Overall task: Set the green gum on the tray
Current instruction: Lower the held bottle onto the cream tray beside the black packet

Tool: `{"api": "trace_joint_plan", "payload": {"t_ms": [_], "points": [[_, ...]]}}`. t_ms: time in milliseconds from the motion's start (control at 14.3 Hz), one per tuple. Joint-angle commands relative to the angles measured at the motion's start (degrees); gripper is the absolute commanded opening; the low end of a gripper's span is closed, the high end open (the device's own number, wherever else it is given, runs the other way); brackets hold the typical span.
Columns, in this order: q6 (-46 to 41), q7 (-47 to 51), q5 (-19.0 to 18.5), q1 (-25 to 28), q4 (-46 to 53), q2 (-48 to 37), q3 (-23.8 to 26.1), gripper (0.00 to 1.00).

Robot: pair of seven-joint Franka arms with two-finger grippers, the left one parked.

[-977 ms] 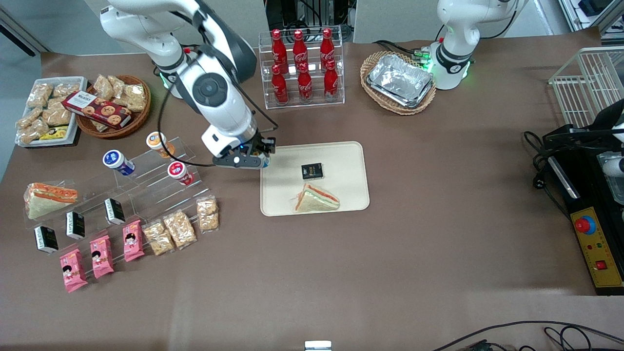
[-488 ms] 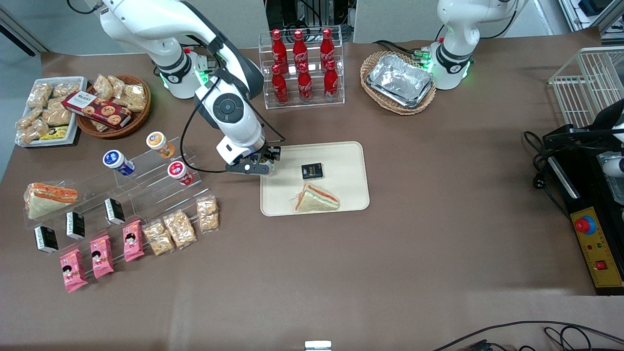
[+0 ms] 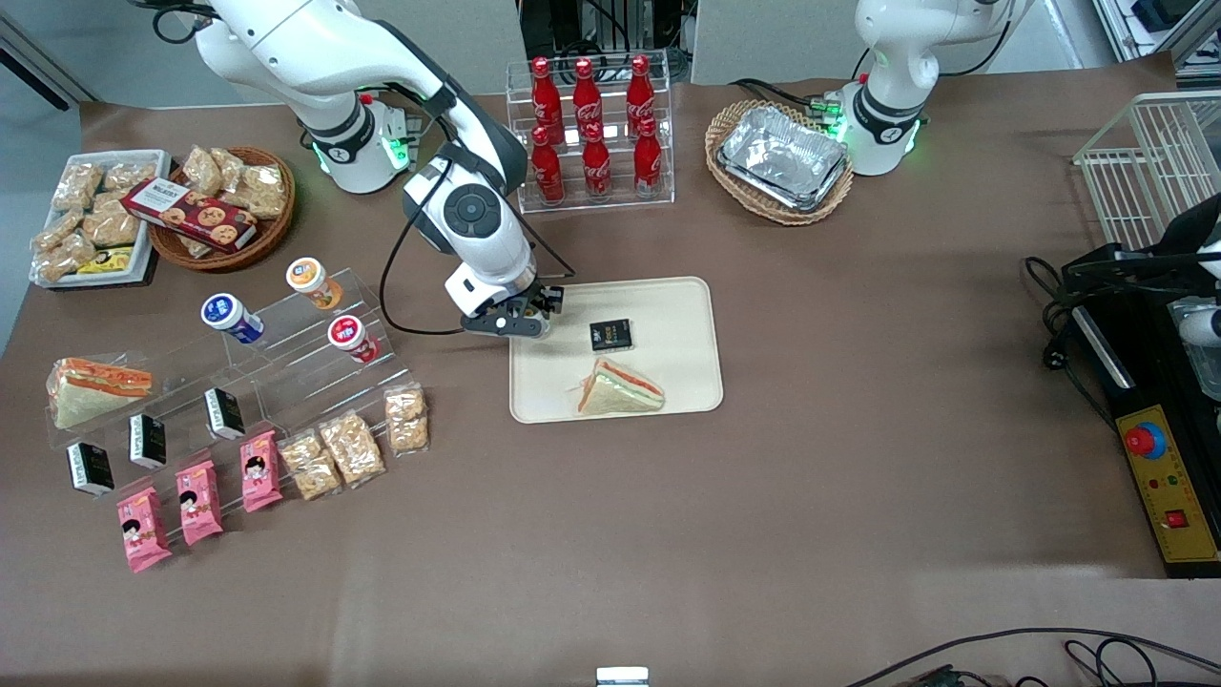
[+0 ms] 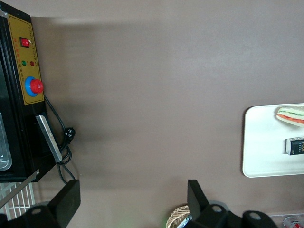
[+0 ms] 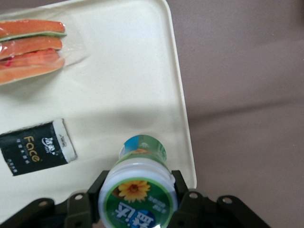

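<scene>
Green gum (image 5: 138, 191) lid — green-white (yellow flower); tray (image 5: 123, 95) cream.

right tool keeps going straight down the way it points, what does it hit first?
Probably bare tray. The right tool is shut on the green gum, pointing down over the tray's edge nearest the working arm; the bottle's base would touch first. Height above it unclear.

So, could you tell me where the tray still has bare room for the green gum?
The gripper, shut on the green gum, hangs over the tray edge nearest the working arm. Bare there, beside the black packet. Also bare toward the parked arm's end. Crowded mid-tray: the packet, with the sandwich nearer the camera.
</scene>
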Motion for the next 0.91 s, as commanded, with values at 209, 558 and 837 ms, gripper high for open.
{"api": "trace_joint_plan", "payload": {"t_ms": [209,558,837], "points": [[4.1,3.2,-2.0,0.6,-1.1,1.5,-0.1,0.22],[6.5,10.2,-8.9,2.1,-1.3,4.0,-0.1,0.22],[7.6,12.1,-10.5,2.1,-1.3,4.7,-0.1,0.26]]}}
